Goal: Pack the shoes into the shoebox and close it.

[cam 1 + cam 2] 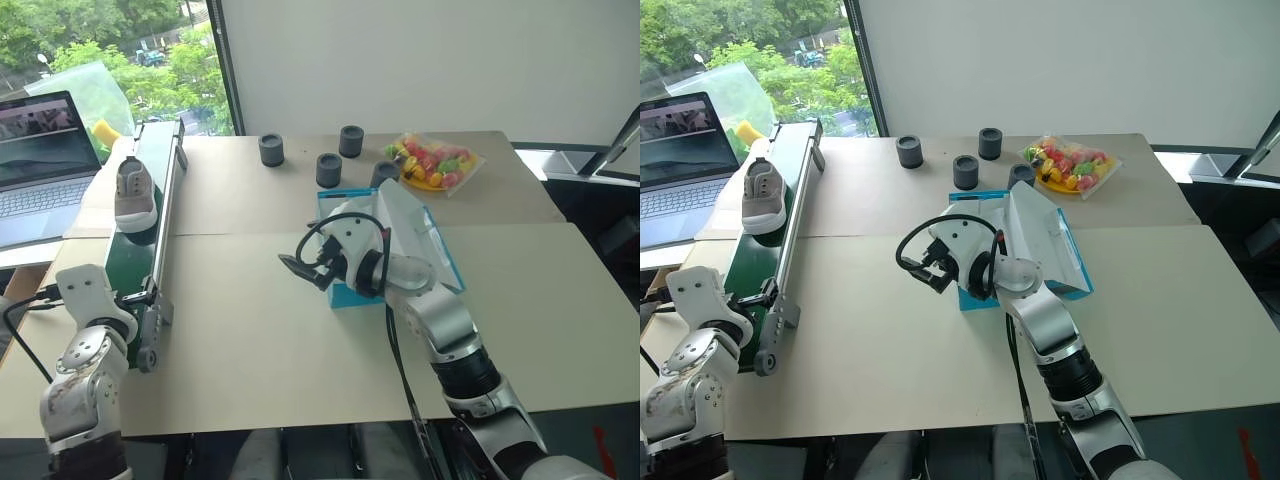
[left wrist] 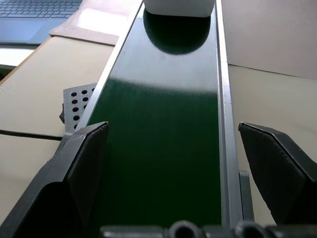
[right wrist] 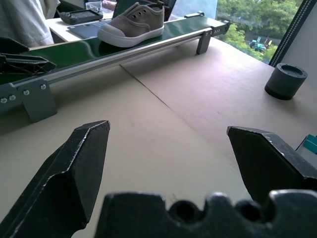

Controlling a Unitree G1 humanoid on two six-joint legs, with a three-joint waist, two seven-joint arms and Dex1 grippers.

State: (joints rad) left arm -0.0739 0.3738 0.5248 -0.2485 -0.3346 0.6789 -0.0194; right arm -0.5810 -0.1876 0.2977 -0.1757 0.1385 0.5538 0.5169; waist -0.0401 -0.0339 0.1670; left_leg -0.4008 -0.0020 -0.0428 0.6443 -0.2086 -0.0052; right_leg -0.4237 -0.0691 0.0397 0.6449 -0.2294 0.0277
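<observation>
Shoe (image 1: 134, 192) on green belt (image 1: 130, 262)

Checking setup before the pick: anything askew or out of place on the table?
Nothing stands out. One grey shoe sits upright on the green conveyor belt. The shoebox sits open mid-table, lid flap raised, partly hidden behind the open right gripper. The left gripper is open, straddling the belt's near end.

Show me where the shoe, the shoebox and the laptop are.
shoe (image 1: 134, 192): left eye view, on its grey upper.
shoebox (image 1: 1077, 268): right eye view, on its blue side edge.
laptop (image 1: 38, 190): left eye view, on its keyboard.
</observation>
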